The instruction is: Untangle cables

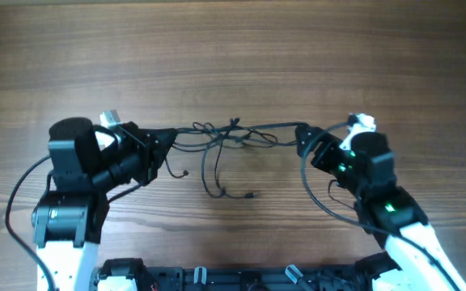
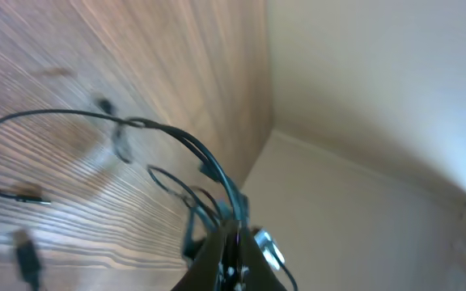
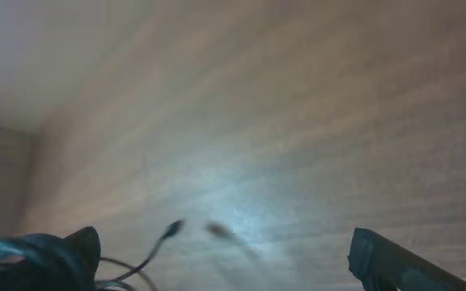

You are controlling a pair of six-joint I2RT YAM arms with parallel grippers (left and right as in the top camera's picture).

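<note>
Left arm's black fingers point(image 2: 235, 233) pressed together, pinching thin black plug-ended cables point(image 1: 217, 137); tangle strung between both arms over brown wooden surface point(image 1: 233, 48). Right fingers point(image 1: 302, 134) spread, gripping nothing. Risk: one-sided pull would drag or tighten the tangle.

above the table point(image 1: 233, 48), the cables point(image 1: 225, 133) stretch left to right across the middle, from the left gripper point(image 1: 167, 141) on the left to the right gripper point(image 1: 303, 137) on the right. a tangle sits midway between them, and loose ends trail from it toward the near edge.
</note>
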